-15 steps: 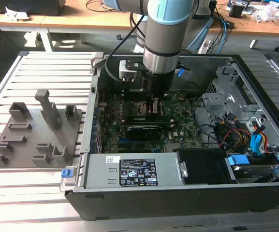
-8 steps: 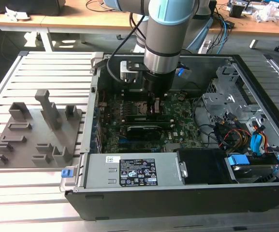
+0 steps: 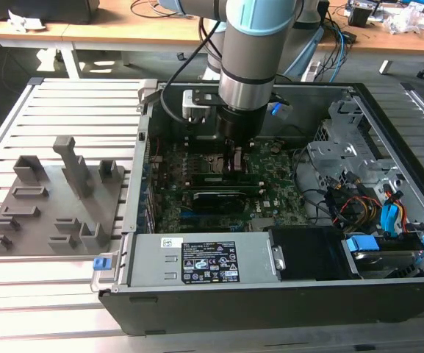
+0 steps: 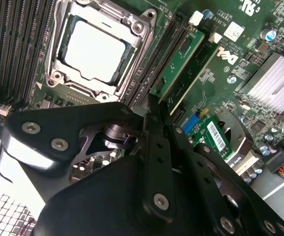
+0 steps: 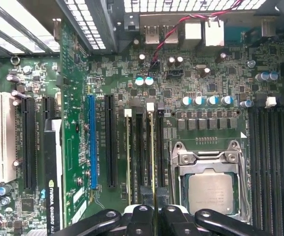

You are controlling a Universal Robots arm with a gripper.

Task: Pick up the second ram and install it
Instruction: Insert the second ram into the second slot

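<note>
The second ram [image 5: 152, 157] is a thin green stick seen edge-on, standing in the second memory slot from the CPU socket [image 5: 210, 189]. A white latch sits at its far end. My gripper [image 5: 152, 209] has its two black fingers pressed together on the stick's near end. In the second wrist view the same ram [image 4: 178, 61] runs from my gripper [image 4: 154, 105] along the socket [image 4: 95, 46]. Another green stick [image 4: 198, 73] stands in a parallel slot beside it, on the side away from the socket. In the exterior view my gripper [image 3: 234, 158] reaches down into the open computer case.
The motherboard [image 3: 270, 195] lies inside the case [image 3: 373, 103], with a graphics card [image 3: 215, 197] near my gripper and cables and drive bays at the exterior view's right. A grey holder tray [image 3: 50, 206] with upright posts lies on the slatted table at the exterior view's left.
</note>
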